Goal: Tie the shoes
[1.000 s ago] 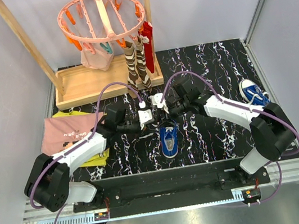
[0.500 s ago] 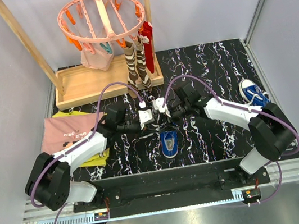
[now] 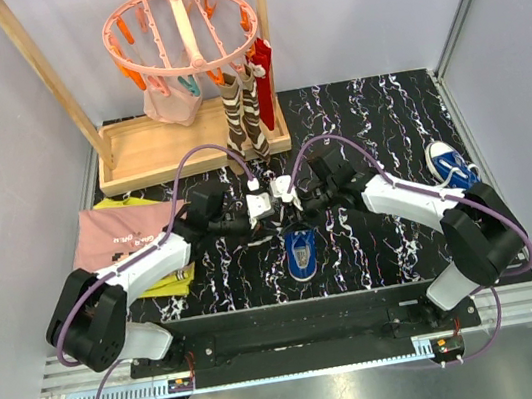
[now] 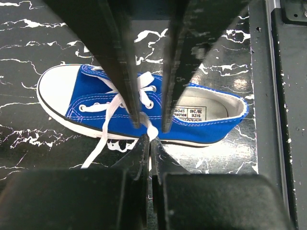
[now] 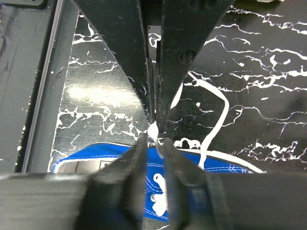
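- My left gripper [image 4: 149,140] is pressed together. At its tips sits a white bunch of lace [image 4: 151,131], so I read it as pinching the lace just above the shoe's side.
- My right gripper [image 5: 153,139] meets the left one tip to tip. Its fingers [image 4: 125,72] stand a little apart, and a strand of lace runs up through the gap between them. I can't see either finger pressing on that strand.
- The shoe [image 3: 301,254] I'm working on lies flat on its sole on the table [image 3: 385,120], directly under both grippers. It is around the middle of the table's width and close to the near edge. The heel opening faces the near edge and the white toe cap [image 4: 53,86] points to the far side.
- One loose lace end [image 4: 98,143] trails off the shoe onto the black marbled surface. Another strand [image 5: 217,120] curves in a loop on the table beside the shoe.
- The second shoe [image 3: 450,164] lies near the right edge, well apart from both grippers.
- A wooden tray [image 3: 143,158] sits at the far-left corner. A pink peg hanger [image 3: 180,29] hangs above it, and striped brown socks [image 3: 243,117] hang down by the tray's right end.
- A pink cloth [image 3: 115,238] lies at the left edge beside my left arm.
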Motion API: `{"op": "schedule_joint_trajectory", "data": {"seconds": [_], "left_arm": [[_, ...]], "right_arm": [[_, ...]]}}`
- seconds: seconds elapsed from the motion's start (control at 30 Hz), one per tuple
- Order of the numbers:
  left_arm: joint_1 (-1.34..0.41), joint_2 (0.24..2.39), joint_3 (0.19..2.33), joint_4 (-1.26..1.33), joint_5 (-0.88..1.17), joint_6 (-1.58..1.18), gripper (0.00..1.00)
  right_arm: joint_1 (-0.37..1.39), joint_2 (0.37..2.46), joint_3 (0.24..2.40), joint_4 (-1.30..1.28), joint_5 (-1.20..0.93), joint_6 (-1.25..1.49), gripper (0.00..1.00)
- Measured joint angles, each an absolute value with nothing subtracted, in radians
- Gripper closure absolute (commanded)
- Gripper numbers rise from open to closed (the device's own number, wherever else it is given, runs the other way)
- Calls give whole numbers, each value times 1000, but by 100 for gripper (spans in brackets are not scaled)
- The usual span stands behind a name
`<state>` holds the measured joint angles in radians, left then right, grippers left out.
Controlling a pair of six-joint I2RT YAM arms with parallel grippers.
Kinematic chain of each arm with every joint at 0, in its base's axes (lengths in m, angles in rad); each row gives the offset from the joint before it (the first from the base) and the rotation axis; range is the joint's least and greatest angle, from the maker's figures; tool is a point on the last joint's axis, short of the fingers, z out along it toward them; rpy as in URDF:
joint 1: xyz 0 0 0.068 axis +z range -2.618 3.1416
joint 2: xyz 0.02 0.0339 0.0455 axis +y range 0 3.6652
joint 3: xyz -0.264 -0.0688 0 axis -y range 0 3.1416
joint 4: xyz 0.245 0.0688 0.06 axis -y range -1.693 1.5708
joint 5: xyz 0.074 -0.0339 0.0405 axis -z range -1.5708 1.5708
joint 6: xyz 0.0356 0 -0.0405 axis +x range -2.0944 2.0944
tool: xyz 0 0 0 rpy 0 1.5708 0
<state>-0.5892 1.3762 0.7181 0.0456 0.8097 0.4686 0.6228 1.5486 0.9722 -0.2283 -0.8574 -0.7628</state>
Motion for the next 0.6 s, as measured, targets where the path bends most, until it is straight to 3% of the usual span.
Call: {"op": "schedule_joint_trajectory", "data": {"seconds": [0.1,0.17,0.2,0.3,0.6], "left_arm": [[-588,1376,718,46,810,464,93],[-587,1376,718,44,809,461,84],[-582,1376,718,39,808,463,72],[-555,1369,718,6,804,475,56],[-360,1324,784,-202,688,514,46]], "right_arm": [[623,1550,973,-225,-857,-754,100],[624,1550,973,-224,-855,-749,100],[624,1550,973,-224,-854,-748,100],[630,1549,972,-224,-848,-751,100],[634,1514,940,-234,-846,-775,100]]}}
